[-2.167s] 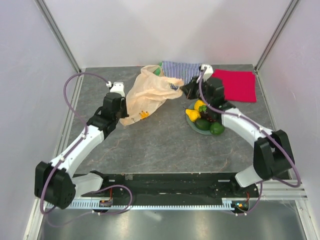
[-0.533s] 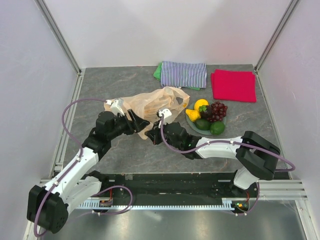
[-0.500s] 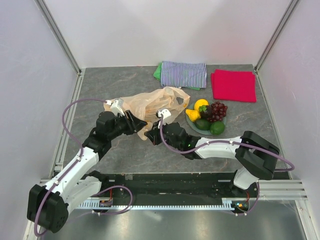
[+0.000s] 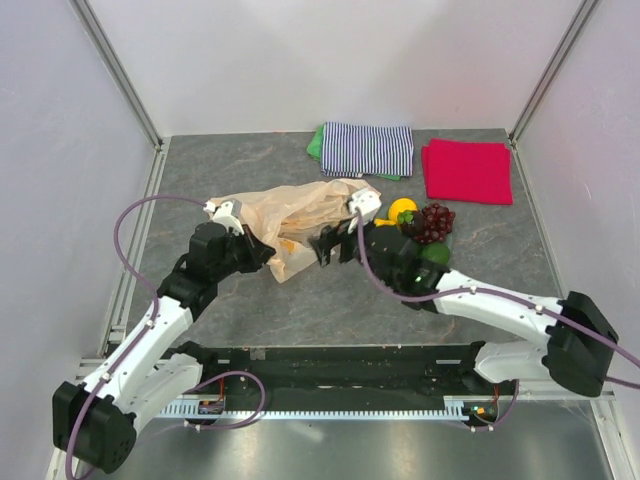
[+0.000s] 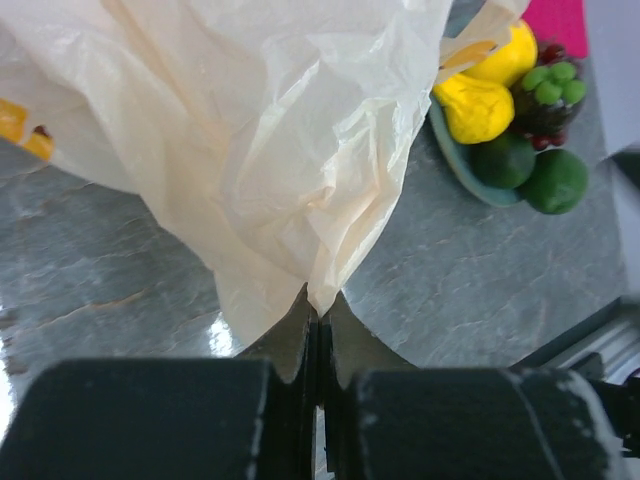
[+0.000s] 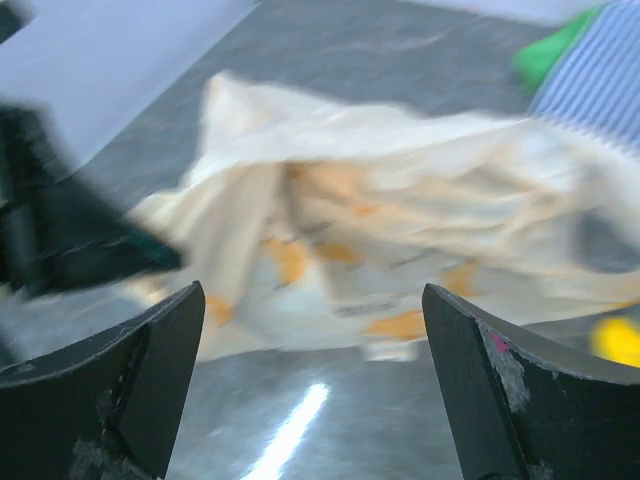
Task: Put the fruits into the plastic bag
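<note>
The plastic bag (image 4: pixel 300 212) lies crumpled on the table between my two arms. My left gripper (image 4: pixel 267 256) is shut on the bag's lower edge; in the left wrist view the film (image 5: pixel 260 130) runs down into the closed tips (image 5: pixel 318 312). My right gripper (image 4: pixel 326 247) stands wide open just right of that spot, nothing between its fingers (image 6: pixel 150 370), the blurred bag (image 6: pixel 400 240) ahead of it. The fruits sit on a plate (image 5: pixel 455 160): lemon (image 5: pixel 505 58), yellow pear (image 5: pixel 475 108), grapes (image 5: pixel 548 90), avocado (image 5: pixel 507 160), lime (image 5: pixel 552 180). From above the right arm hides part of them.
A striped folded cloth (image 4: pixel 368 148) and a red folded cloth (image 4: pixel 467 170) lie at the back of the table. The right forearm (image 4: pixel 480 300) crosses in front of the plate. Metal rails and white walls border the table.
My left gripper has shut on the bag's edge. My right gripper has opened, let go of the bag and drawn back toward the plate.
</note>
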{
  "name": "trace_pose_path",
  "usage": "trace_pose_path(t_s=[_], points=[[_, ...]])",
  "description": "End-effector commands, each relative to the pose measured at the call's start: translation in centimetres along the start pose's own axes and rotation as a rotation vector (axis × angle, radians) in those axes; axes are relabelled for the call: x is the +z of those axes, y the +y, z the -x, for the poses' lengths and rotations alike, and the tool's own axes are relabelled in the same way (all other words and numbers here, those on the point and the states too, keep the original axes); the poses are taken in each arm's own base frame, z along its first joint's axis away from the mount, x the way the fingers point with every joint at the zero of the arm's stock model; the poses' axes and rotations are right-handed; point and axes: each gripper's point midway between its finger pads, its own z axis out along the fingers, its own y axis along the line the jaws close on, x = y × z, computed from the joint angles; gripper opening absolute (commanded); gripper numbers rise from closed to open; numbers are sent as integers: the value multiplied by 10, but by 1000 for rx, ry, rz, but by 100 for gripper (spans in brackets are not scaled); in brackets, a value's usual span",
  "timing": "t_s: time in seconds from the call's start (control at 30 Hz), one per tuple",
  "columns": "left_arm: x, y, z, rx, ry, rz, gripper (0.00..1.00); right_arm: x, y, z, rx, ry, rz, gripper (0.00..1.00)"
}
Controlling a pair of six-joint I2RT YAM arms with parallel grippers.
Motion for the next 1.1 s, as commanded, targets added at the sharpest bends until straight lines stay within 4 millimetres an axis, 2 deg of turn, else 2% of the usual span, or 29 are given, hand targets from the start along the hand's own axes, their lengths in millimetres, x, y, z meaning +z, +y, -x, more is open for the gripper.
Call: trace_pose_path(t_s=[0.0, 0.03, 0.07, 0.1, 0.17, 0.2, 0.27, 0.3, 0.37, 0.4, 0.5, 0.53, 0.57, 0.63, 0.67, 0.73, 0.77, 0.87, 0.93, 0.97, 1.0, 1.03, 1.07], points=[[-15, 5, 19, 113, -23, 50, 1, -7, -75, 16, -139, 55, -215, 98], [-16, 5, 19, 118, -20, 55, 2, -7, -85, 12, -140, 85, -232, 98], [-18, 6, 21, 126, -21, 60, 1, -6, -104, 12, -134, 101, -269, 98], [-19, 6, 22, 130, -24, 63, 1, -1, -112, 2, -138, 137, -285, 98], [-22, 6, 23, 138, -20, 65, 1, 4, -131, -5, -147, 182, -334, 98], [-24, 6, 24, 139, -23, 66, 1, 11, -139, -20, -166, 231, -357, 98], [-27, 5, 26, 148, -29, 72, 1, 16, -155, -21, -178, 248, -422, 98], [-30, 6, 28, 150, -33, 80, 2, 22, -161, -30, -185, 275, -436, 98], [-34, 6, 31, 161, -40, 88, 2, 27, -170, -25, -180, 268, -473, 98], [-36, 8, 30, 161, -37, 101, 1, 31, -174, -28, -179, 278, -489, 98], [-44, 9, 36, 173, -59, 114, 2, 43, -180, -16, -164, 261, -516, 98], [-47, 8, 38, 178, -69, 116, 2, 40, -182, -24, -161, 298, -525, 98], [-48, 9, 40, 185, -74, 123, 1, 42, -181, -23, -158, 302, -519, 97], [-51, 12, 42, 196, -79, 143, 1, 43, -180, -29, -154, 318, -506, 86], [-51, 14, 43, 207, -79, 154, 2, 43, -179, -31, -149, 324, -501, 74], [-52, 18, 45, 218, -76, 181, 2, 41, -179, -33, -148, 333, -502, 61], [-52, 23, 47, 227, -78, 206, 2, 39, -179, -31, -148, 333, -502, 47], [-50, 21, 47, 244, -58, 199, 2, 34, -174, -23, -145, 328, -487, 23], [-49, 14, 48, 275, -41, 166, 2, 34, -164, -23, -134, 335, -428, 24], [-45, 8, 45, 286, -10, 131, 1, 32, -159, -18, -129, 324, -406, 28], [-45, 1, 50, 300, -10, 103, 2, 30, -153, -21, -123, 334, -371, 31], [-45, -3, 52, 317, -4, 86, 1, 28, -149, -21, -125, 337, -345, 37], [-44, -7, 52, 319, 7, 73, 2, 25, -144, -16, -128, 329, -319, 59]])
